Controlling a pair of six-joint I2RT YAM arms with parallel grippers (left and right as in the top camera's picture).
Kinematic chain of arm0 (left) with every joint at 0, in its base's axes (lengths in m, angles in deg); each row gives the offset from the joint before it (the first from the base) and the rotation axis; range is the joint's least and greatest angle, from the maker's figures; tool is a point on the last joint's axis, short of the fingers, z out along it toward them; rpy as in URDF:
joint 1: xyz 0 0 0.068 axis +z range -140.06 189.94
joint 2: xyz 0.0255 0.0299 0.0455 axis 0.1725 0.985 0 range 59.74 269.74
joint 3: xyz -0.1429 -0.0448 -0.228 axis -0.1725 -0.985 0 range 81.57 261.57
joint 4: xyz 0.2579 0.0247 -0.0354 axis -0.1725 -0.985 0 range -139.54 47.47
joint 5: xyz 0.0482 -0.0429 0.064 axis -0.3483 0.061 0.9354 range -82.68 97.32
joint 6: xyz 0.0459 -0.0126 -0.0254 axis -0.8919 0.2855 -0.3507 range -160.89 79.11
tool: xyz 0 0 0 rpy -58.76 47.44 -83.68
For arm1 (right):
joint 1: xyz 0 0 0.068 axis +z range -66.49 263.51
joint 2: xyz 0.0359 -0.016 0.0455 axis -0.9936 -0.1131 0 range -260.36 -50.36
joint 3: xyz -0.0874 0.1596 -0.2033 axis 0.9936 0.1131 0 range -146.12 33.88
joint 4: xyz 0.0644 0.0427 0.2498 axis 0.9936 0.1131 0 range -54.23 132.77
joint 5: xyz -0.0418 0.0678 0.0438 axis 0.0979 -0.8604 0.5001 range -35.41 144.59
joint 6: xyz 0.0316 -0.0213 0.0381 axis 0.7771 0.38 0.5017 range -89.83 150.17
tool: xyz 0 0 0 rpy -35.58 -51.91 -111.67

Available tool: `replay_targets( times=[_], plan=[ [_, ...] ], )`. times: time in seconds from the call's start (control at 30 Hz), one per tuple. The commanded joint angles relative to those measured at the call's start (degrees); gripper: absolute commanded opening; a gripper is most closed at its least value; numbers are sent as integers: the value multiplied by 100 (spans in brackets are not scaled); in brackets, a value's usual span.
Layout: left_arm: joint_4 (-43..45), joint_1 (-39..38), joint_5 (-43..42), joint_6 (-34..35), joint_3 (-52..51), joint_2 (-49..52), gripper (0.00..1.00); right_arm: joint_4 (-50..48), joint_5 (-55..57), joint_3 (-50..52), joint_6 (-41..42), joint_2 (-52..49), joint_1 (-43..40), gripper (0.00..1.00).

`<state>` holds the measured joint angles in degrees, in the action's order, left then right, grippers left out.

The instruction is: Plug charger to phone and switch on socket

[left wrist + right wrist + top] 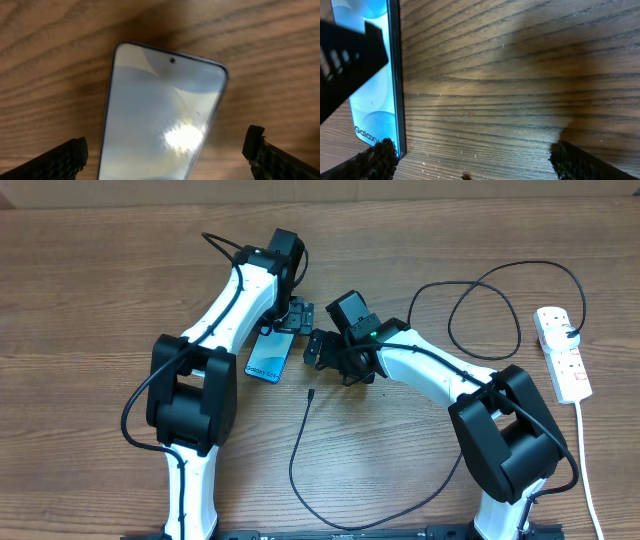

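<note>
The phone [269, 358] lies flat on the wooden table, blue screen up. In the left wrist view the phone [160, 110] sits between the fingers of my left gripper [167, 150], which is open and hovers over its camera end [290, 320]. My right gripper [318, 350] is open and empty just right of the phone, with bare wood between its fingers [472, 150]. The phone's "Galaxy" end [370, 115] shows at the left of that view. The charger cable [295, 460] loops across the table, and its plug tip [310, 392] lies loose below the right gripper. The socket [562, 352] lies at the far right.
The charger's black cable makes a wide loop [480, 310] at the back right and runs along the table's front edge. The socket's white lead [585, 470] trails toward the front right. A finger of the left gripper [345, 55] crosses the right wrist view.
</note>
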<state>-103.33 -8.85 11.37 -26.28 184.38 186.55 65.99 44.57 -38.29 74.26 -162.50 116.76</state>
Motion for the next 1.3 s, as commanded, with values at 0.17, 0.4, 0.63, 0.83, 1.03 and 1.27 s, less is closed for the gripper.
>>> replay_targets(
  times=[0.17, 0.4, 0.63, 0.83, 1.03, 1.27],
  plan=[
    [39, 39, 452, 37, 46, 702, 100, 15, 98, -66, -114, -17, 17, 100],
    [-286, 42, 258, 37, 48, 826, 74, 55, 98, -59, -116, -20, 46, 100],
    [-586, 44, -922, -15, 48, 826, 59, -321, -433, -59, -739, -20, 179, 100],
    [-678, 81, -1596, -245, 61, 824, 59, -376, -728, -59, -730, -20, 177, 100],
    [-643, 245, -981, -514, 61, 824, 93, -337, -723, -59, -732, -20, 177, 100],
    [-413, 306, -118, -953, 87, 824, 97, -343, -660, -59, -732, -20, 179, 100]
  ],
)
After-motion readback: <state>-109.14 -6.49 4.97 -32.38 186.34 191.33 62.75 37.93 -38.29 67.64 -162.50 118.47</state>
